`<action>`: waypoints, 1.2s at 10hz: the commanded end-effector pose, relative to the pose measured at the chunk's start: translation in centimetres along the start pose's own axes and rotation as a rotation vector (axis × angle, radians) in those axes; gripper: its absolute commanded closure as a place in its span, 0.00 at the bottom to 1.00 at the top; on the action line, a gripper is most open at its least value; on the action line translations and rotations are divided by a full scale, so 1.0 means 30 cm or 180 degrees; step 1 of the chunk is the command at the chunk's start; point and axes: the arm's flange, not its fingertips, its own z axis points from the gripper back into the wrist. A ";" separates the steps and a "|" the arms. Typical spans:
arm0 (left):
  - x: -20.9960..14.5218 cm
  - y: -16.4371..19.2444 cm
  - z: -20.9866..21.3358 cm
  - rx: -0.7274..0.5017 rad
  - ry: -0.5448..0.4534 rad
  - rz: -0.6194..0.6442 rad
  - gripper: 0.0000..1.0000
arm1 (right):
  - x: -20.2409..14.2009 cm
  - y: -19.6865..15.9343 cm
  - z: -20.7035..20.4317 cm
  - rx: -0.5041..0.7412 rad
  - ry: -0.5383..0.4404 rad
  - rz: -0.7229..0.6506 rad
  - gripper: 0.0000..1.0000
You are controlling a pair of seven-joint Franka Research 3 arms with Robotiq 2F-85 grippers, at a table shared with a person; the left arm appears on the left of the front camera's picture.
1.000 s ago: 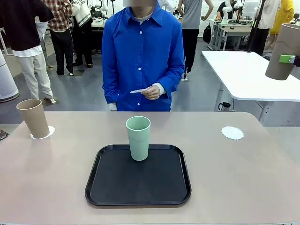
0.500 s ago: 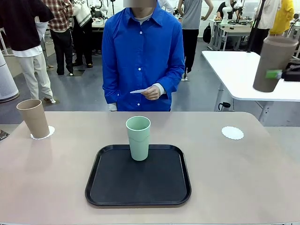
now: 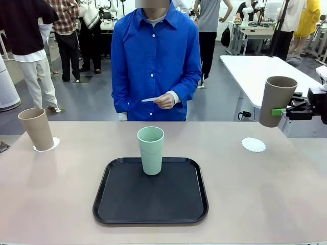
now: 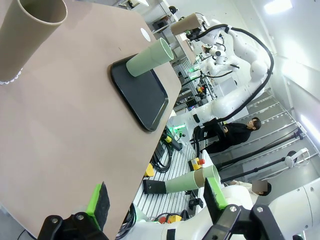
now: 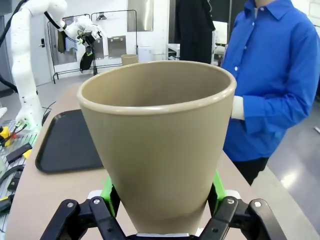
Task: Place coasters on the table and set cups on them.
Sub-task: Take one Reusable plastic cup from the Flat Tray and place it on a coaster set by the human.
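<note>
Two tan cups | right gripper [image 3: 280, 111] clenched on held tan cup [image 3: 276, 99], upright in the air; bare coaster [image 3: 253, 144] on table [image 3: 265, 194] below it | far tan cup [image 3: 37, 128] on its coaster [image 3: 52, 144], well apart | left gripper [image 4: 156, 200] spread wide, empty; mint cup [image 4: 150, 57] on black tray [image 4: 142, 97] ahead of it

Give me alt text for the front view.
The right gripper holds a tan cup in the air near a bare coaster on the table. A mint cup stands on a black tray; a second tan cup sits on the left coaster.
</note>
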 end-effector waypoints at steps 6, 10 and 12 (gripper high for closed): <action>0.000 -0.006 0.004 0.0014 -0.0006 0.0007 0.00 | -0.272 -0.218 -0.058 0.0155 -0.0157 -0.0563 0.17; 0.000 -0.006 0.004 0.0014 -0.0006 0.0007 0.00 | -0.352 -0.248 -0.095 0.0080 -0.0147 -0.0667 0.17; 0.000 -0.006 0.004 0.0014 -0.0006 0.0007 0.00 | -0.354 -0.211 -0.086 0.0127 -0.0107 -0.0581 0.17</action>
